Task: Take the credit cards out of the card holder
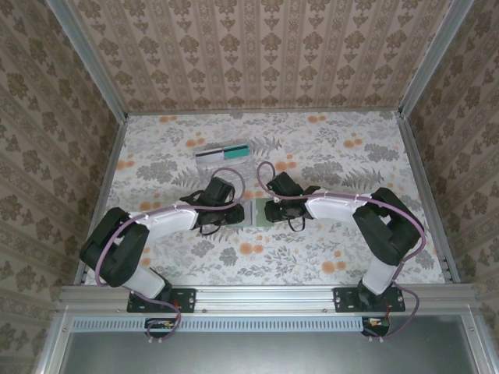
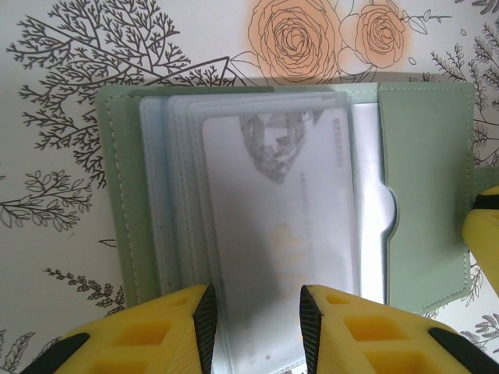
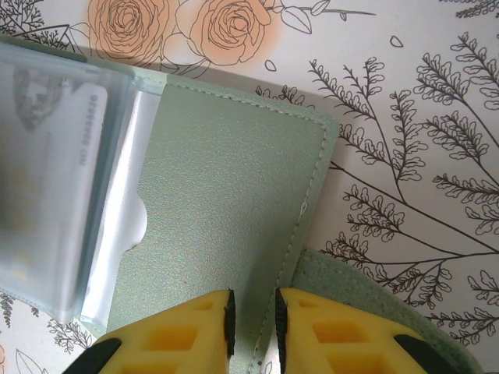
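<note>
Our right gripper [image 3: 251,323] pinches card holder [image 3: 226,195] flap edge, frame bottom; left gripper [image 2: 255,323] partly open, white card [image 2: 273,226] between fingers.

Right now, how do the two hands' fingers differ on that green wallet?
The left gripper has fingers partly open over the clear card sleeves. The right gripper has fingers almost together at the edge of the green flap of the card holder. The left points at a pocketed white card, the right at bare cover. Both pairs are yellow with black pads.
</note>
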Tool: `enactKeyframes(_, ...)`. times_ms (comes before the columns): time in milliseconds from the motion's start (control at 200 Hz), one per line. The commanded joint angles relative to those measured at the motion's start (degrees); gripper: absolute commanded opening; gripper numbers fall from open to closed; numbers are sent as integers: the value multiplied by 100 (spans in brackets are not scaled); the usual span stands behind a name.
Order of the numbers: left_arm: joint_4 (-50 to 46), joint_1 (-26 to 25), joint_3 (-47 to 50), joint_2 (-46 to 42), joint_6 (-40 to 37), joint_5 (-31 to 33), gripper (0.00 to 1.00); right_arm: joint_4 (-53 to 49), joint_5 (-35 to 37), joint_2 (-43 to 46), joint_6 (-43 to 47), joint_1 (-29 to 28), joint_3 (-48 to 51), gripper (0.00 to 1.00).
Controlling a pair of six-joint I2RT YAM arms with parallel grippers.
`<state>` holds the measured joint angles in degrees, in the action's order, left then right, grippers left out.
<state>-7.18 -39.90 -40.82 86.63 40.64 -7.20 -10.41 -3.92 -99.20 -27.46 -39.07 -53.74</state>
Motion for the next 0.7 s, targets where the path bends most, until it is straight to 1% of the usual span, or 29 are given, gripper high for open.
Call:
enactKeyframes(0, -107, -19, -111, 160, -136, 58, 37, 70, -143, -109, -93, -32, -85, 25)
enactKeyframes(295, 22, -142, -214, 327, -107, -158, 37, 79, -153, -120, -95, -32, -95, 25)
enactKeyframes(455, 341, -159, -196, 206, -45, -537, 37, 75, -162, -144, -101, -38, -102, 25)
enactKeyframes(695, 475, -167, -226, -37, -6, -745, 37, 75, -153, -135, -97, -39, -103, 25)
